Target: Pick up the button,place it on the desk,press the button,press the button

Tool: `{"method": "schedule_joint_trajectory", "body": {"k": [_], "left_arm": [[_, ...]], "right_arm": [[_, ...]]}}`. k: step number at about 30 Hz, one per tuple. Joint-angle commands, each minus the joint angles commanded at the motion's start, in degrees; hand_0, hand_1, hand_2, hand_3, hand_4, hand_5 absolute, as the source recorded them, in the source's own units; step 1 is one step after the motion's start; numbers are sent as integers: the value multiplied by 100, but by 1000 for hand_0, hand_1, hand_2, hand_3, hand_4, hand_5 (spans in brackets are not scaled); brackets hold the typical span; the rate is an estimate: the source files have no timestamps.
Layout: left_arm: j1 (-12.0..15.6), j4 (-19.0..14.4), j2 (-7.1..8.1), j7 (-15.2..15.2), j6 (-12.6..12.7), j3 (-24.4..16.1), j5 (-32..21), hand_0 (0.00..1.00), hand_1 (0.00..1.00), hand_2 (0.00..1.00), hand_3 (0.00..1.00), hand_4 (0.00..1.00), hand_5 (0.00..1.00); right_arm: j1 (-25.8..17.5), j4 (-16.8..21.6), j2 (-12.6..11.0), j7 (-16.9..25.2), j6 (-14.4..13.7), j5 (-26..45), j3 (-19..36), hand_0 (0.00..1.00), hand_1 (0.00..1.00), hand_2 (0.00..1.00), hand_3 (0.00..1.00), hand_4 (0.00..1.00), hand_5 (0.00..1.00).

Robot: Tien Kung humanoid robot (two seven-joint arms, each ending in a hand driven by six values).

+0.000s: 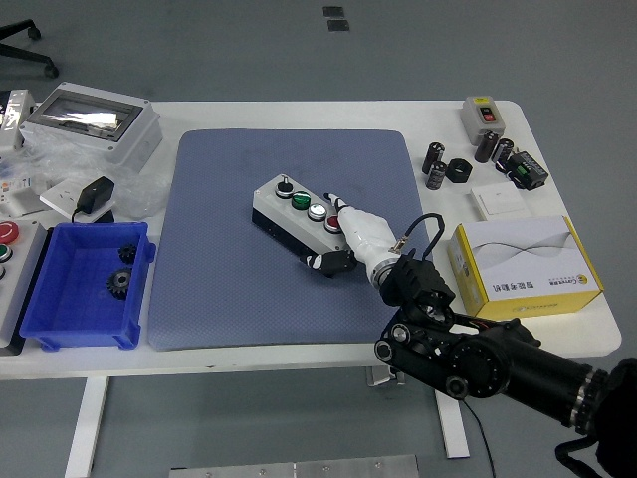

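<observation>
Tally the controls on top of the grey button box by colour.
On the button box, under the right hand:
Black knob: 1
Green button: 1
White button: 1
Red button: 1
Total: 4

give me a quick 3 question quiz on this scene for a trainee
1. True or false: the button box lies on the blue mat.
2. Multiple choice: what is in the blue bin at the left?
A. black gears
B. batteries
C. a yellow carton
3. Fill in: the right robot hand reaches the box at its end nearest the ____ button.

Key
1. True. The box sits tilted on the mat, near its middle.
2. A. Black gears lie in the bin; the yellow carton sits at the table's right.
3. Red. The red button is the one by the robot hand; the green button is further along.
</observation>
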Motion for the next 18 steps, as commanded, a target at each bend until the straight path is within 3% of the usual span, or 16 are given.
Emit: {"method": "schedule_joint_trajectory", "body": {"k": [1, 7, 8, 13, 14, 18], "left_arm": [[1, 3, 0, -12, 0, -1, 1, 658, 534, 502, 604, 293, 2], [6, 32, 0, -98, -16, -8, 15, 658, 534, 502, 604, 293, 2], [6, 36, -1, -107, -18, -9, 17, 658, 534, 502, 604, 295, 2], [5, 57, -4, -169, -14, 1, 7, 658, 534, 502, 604, 295, 2], [5, 61, -5, -181, -10, 4, 2, 658, 535, 503, 602, 296, 2], [2, 75, -7, -233, 6, 11, -10, 658, 535, 503, 602, 296, 2]], "right_arm": [[-1, 3, 0, -1, -4, -13, 2, 235, 411, 469, 940, 723, 154], [-15, 6, 2, -18, -46, -187, 37, 235, 411, 469, 940, 723, 154], [-16, 5, 1, -20, -53, -212, 41, 154, 313, 371, 579, 323, 117], [-23, 5, -8, 64, -152, -306, 55, 154, 313, 371, 579, 323, 117], [-26, 3, -12, 91, -175, -310, 56, 106, 259, 318, 372, 110, 2], [-31, -8, -28, 171, -251, -336, 62, 106, 259, 318, 372, 110, 2]]}}
